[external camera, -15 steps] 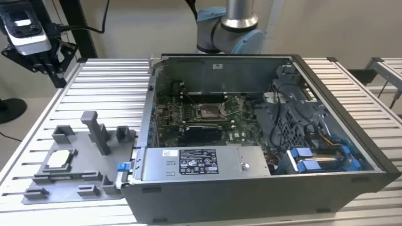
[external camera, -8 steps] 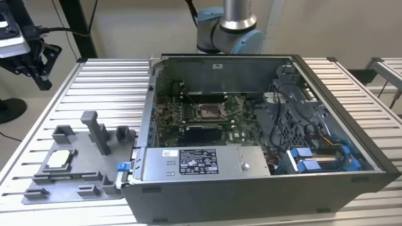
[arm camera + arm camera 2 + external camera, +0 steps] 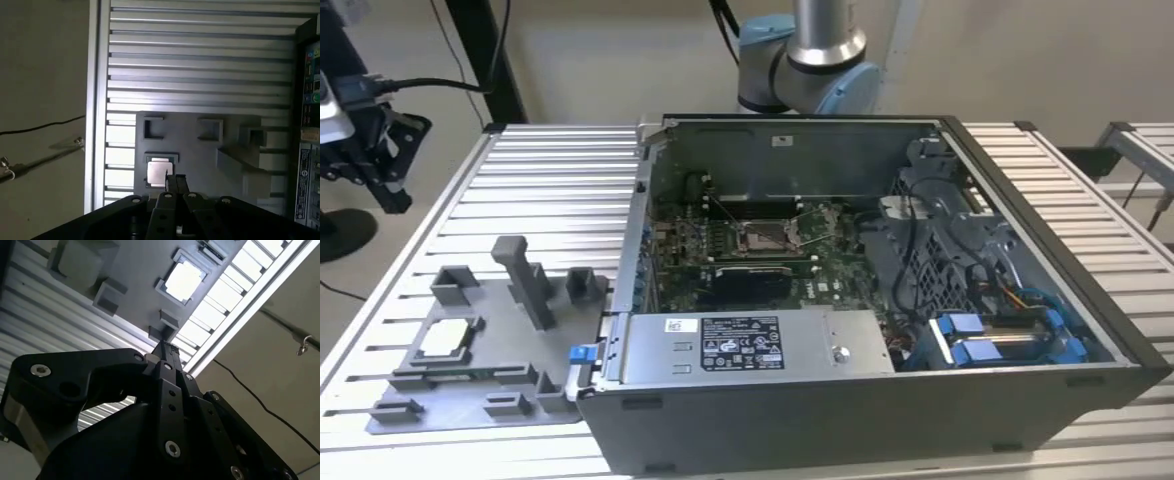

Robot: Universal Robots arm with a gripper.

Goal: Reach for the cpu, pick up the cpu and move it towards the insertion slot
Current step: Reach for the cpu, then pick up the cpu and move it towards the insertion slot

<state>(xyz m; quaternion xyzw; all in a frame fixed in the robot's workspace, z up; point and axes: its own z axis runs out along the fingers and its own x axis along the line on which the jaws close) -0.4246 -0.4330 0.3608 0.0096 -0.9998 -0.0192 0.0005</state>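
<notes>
Black end effector point(image 3: 175, 179), apparently closed and empty, is hovering near the cpu point(image 3: 158, 172) in its grey tray point(image 3: 200, 155), and descending unopened is risking knocking it askew.

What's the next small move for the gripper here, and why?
Probably open the fingers first, then centre over the chip and descend. It lies untouched in its pocket of the grey tray, and in the first wrist view the gripper hangs above, lined up with its edge rather than its middle.
</notes>
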